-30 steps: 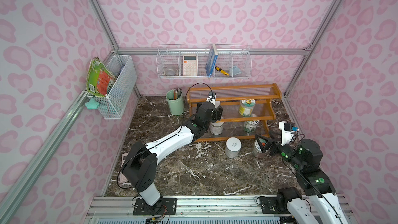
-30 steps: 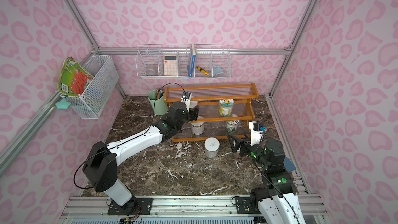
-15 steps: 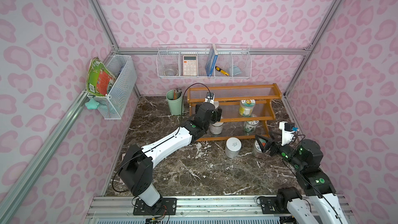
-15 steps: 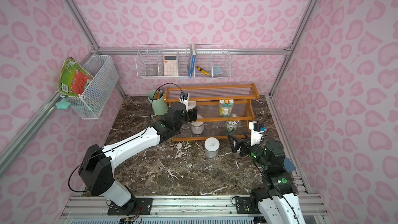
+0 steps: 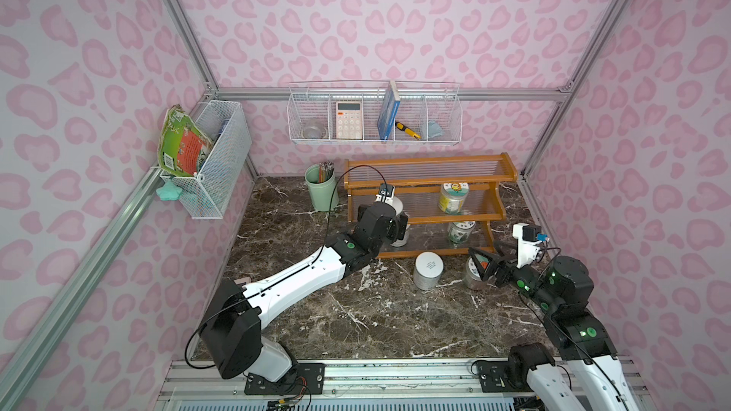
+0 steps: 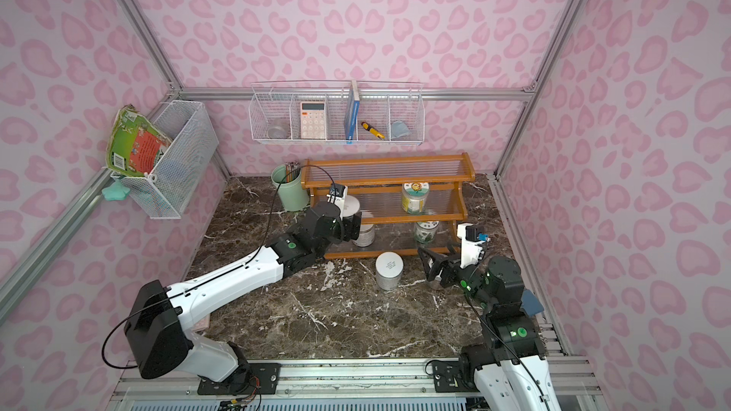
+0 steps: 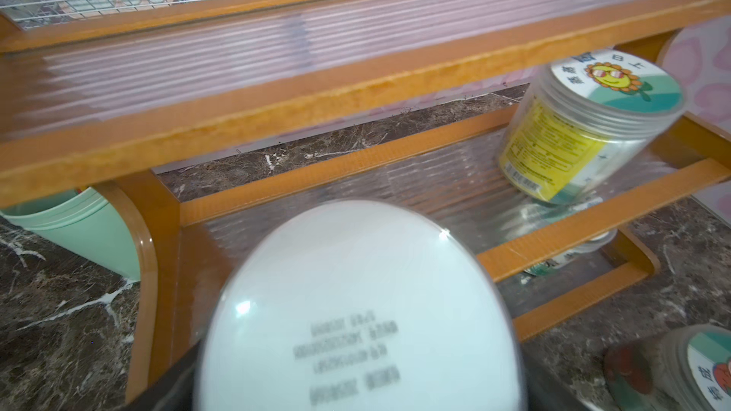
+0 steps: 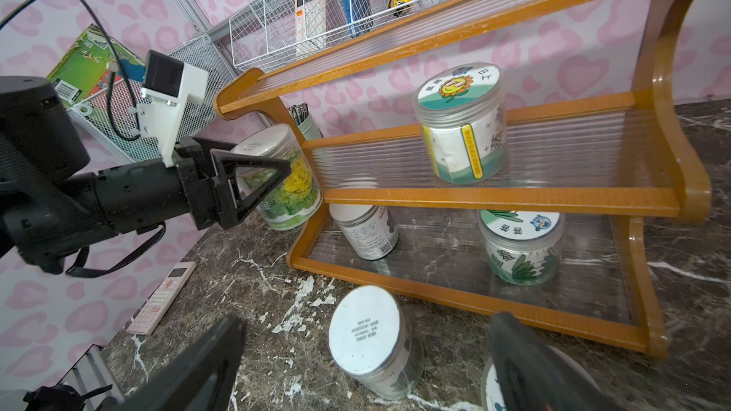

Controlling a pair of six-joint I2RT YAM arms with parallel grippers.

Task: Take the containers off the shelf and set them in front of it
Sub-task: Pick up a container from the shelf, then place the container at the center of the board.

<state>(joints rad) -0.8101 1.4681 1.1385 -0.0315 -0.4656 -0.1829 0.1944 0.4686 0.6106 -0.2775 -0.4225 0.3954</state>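
6 jars total: 3 white lids, 3 pictured lids.

On shelf: 3 jars.
- Middle tier: 1, the sunflower-lid jar, upright, right of centre.
- Bottom tier: 2, a white-lid jar at the left and a pictured-lid jar at the right, well apart.

On table in front of shelf: 2 jars, both upright.
- White-lid jar sits just off the bottom rail.
- Pictured-lid jar is near it, toward the right arm.

In hand: 1. The left gripper is clamped on the third white-lid jar, which has a yellow and green label. It is held at the shelf's left end, level with the middle tier. Can't tell if it touches the rail.

2 arms. The right gripper has its jaws spread wide and grasps nothing. It hangs just over the pictured-lid jar on the table, and that lid is partly hidden behind one finger in the right wrist view.

Other things: 1 green pencil cup just left of the shelf, and 2 wire baskets on the walls. There are 2 calculators, one in the back basket and one flat on the table.
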